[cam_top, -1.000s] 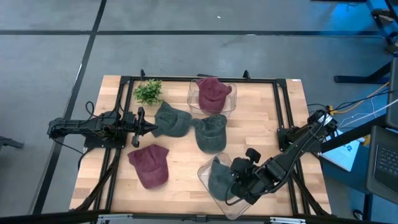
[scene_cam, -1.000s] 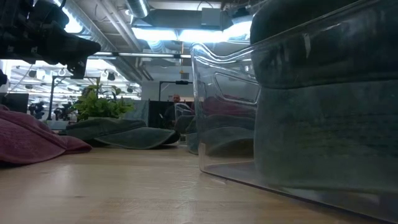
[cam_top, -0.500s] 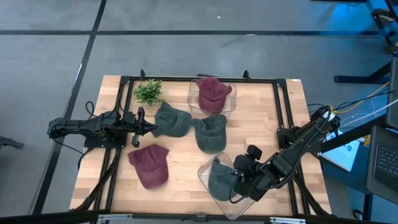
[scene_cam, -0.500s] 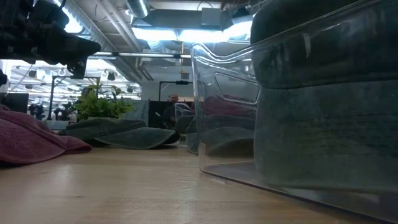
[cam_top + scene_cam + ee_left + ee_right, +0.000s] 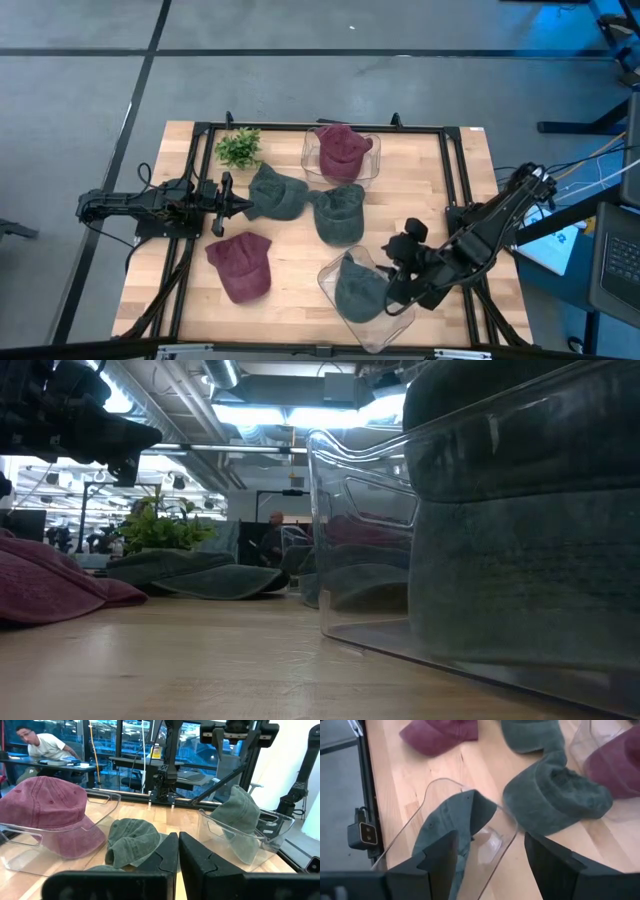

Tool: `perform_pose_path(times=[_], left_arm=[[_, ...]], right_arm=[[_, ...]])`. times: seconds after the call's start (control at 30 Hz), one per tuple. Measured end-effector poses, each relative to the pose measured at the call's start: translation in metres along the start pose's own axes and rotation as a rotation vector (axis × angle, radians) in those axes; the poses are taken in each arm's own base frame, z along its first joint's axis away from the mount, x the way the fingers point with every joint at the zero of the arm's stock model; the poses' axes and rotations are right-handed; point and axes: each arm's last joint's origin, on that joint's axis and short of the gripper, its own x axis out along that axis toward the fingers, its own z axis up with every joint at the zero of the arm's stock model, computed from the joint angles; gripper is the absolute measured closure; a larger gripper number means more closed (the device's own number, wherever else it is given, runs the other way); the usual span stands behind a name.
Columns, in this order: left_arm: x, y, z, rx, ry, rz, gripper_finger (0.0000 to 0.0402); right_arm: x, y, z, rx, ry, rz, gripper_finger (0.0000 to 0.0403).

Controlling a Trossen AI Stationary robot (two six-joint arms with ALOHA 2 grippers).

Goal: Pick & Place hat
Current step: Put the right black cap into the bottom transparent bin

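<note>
A grey-green hat lies in a clear bin at the table's near edge; its crown also shows in the right wrist view. My right gripper hovers open just right of that bin, touching nothing. Loose on the wood lie two more grey-green hats and a maroon hat. Another maroon hat sits in the far clear bin. My left gripper waits shut at the table's left, beside the left green hat.
A small green plant stands at the far left corner. A black frame rail runs round the table. Bare wood lies between the loose maroon hat and the near bin. A person sits in the room beyond.
My right gripper has drawn back from the near bin, moving up and toward the table's right and far side. The grey-green hat stays in the bin where it was.
</note>
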Motion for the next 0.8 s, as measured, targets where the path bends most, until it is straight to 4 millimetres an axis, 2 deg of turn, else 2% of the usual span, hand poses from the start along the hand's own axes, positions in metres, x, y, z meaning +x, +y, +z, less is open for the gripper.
perform_pose_path(times=[0.8], left_arm=[[0.000,0.000,0.000,0.000,0.000,0.000,0.0389]], right_arm=[[-0.049,-0.050,0.017,-0.055,-0.125,0.006,0.0175]])
